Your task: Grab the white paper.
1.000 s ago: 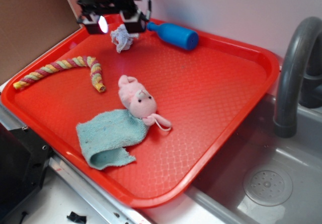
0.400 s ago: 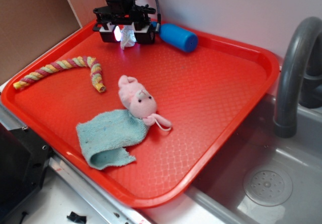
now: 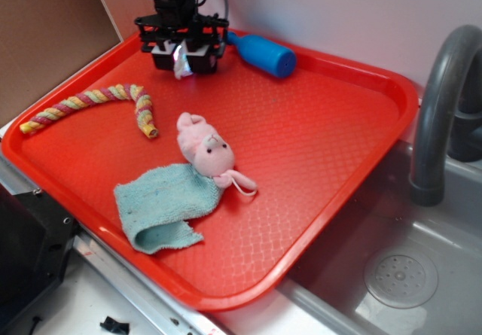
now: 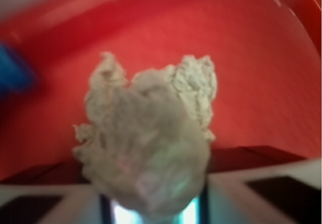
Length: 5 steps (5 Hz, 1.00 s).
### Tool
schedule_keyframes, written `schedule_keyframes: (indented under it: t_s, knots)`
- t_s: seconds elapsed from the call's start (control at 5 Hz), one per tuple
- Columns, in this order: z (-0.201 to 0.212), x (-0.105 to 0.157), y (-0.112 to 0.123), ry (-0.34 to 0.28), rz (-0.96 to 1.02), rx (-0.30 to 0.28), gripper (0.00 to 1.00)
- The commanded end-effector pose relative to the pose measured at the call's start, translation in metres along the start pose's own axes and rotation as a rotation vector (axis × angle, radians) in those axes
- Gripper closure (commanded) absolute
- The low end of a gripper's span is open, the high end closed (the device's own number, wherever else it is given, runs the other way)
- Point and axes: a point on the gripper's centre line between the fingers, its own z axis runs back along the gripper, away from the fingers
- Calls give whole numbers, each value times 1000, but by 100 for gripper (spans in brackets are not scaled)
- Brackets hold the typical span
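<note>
Red tray [image 3: 316, 147] beside a sink, robot gripper [image 3: 181, 51] at its far edge.

Nearest lies a teal cloth [image 3: 162, 203] partly under a pink plush toy [image 3: 205, 153]; then a striped rope [image 3: 98, 102]. Farthest, the gripper pinches the white paper [image 4: 148, 143], mostly hidden between its fingers in the exterior view, blurred in the wrist view. A blue bottle [image 3: 263, 53] lies just beside.

The blue bottle [image 3: 260, 53] lies just beside the gripper [image 3: 181, 55], crowding that side (the tray rim [image 3: 113, 53] hems the other); toward the pink plush toy [image 3: 205, 151], bare tray floor.
</note>
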Motion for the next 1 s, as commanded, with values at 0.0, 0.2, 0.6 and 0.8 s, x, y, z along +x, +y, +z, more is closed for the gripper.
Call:
schedule_keyframes:
  t_s: [0.0,0.2,0.6,0.8]
  knots:
    - [85,-35,-15,0,-131,-112,100]
    - [120,-76,-32,-64,-200,-150,100]
    - [178,-139,-34,-148,-266,-255,100]
    - [178,-146,-29,-168,-241,-275,100]
